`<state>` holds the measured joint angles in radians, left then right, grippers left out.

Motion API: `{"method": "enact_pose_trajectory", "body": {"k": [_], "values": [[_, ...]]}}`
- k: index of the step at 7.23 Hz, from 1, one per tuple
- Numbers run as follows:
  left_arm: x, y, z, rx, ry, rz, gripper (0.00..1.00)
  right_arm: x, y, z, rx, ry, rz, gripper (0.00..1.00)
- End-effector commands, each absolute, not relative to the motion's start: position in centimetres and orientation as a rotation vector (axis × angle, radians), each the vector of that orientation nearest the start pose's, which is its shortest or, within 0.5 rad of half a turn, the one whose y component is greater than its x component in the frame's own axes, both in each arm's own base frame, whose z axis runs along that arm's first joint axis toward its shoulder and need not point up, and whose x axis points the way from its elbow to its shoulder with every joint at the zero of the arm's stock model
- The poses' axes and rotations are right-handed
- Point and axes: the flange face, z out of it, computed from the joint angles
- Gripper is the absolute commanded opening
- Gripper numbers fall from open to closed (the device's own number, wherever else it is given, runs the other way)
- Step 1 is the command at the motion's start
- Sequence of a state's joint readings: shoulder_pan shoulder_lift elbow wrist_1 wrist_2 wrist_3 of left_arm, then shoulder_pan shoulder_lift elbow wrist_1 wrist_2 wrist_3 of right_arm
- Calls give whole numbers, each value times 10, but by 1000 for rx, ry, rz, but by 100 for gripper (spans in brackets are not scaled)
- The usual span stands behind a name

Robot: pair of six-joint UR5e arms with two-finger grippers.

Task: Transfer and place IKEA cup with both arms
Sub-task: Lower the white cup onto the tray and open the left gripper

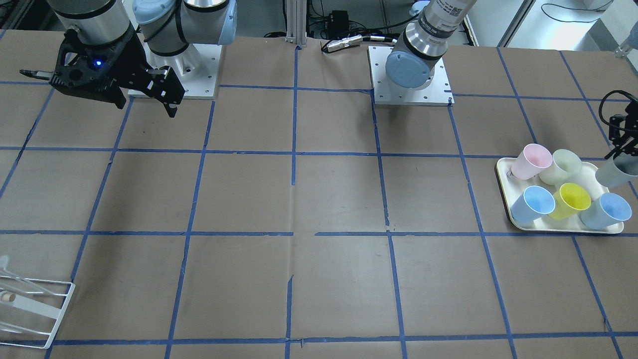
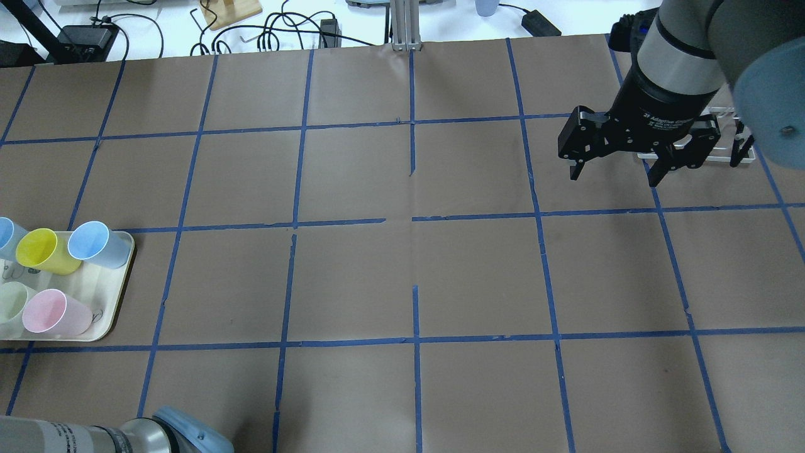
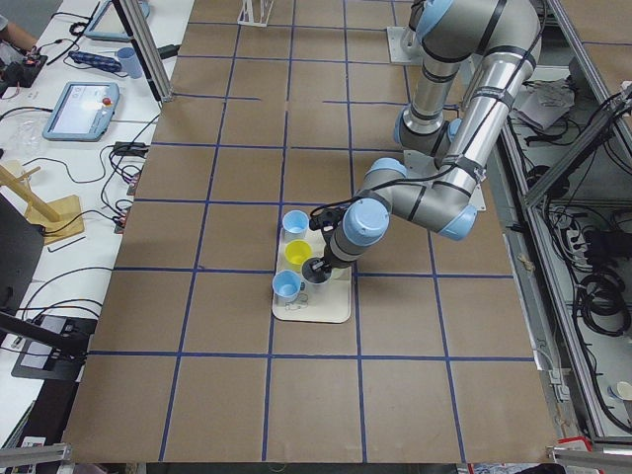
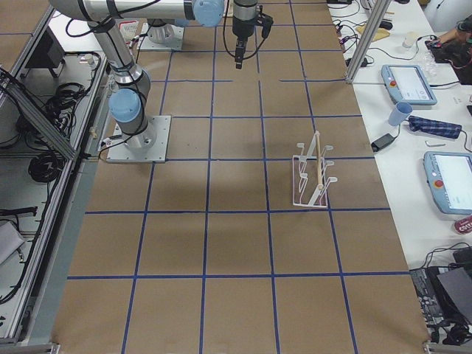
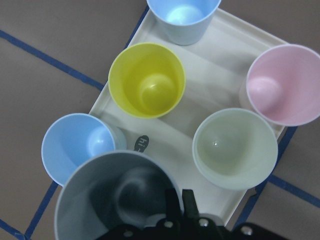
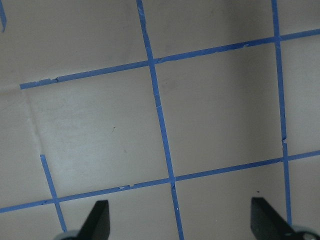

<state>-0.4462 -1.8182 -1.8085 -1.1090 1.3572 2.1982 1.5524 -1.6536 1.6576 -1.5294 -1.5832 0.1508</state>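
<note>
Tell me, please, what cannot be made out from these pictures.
IKEA cup: cut by the front view's right edge, absent from the overhead view, tiny in the left side view.
Its base: hidden by its own body in the left wrist view, so contact with the tray is unclear.
Wire rack: cut by the front view's left edge, partly behind the right gripper overhead.

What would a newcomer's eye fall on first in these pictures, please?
The cluster of coloured cups on the cream tray at the table end on the robot's left. There the left gripper pinches the rim of the grey-white IKEA cup, seemingly raised above its neighbours. The right gripper hangs open over the table.
</note>
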Motion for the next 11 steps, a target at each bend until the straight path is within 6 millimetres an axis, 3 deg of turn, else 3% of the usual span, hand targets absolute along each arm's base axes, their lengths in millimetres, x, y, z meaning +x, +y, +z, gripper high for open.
{"method": "enact_pose_trajectory", "body": {"k": [1, 4, 5, 6, 9, 11], "values": [[442, -372, 252, 1573, 2751, -350, 0, 124, -455, 481, 268, 3145, 69, 100], [450, -375, 225, 1580, 2798, -359, 0, 123, -455, 481, 270, 3144, 69, 100], [446, -373, 230, 1537, 2830, -345, 14, 123, -455, 481, 268, 3145, 69, 100], [448, -374, 236, 1463, 2864, -332, 99, 123, -455, 480, 266, 3146, 71, 100], [438, -377, 276, 1190, 2987, -229, 100, 123, -455, 480, 268, 3143, 71, 100], [392, -412, 340, 1032, 3085, -83, 100, 123, -455, 480, 268, 3145, 69, 100]]}}
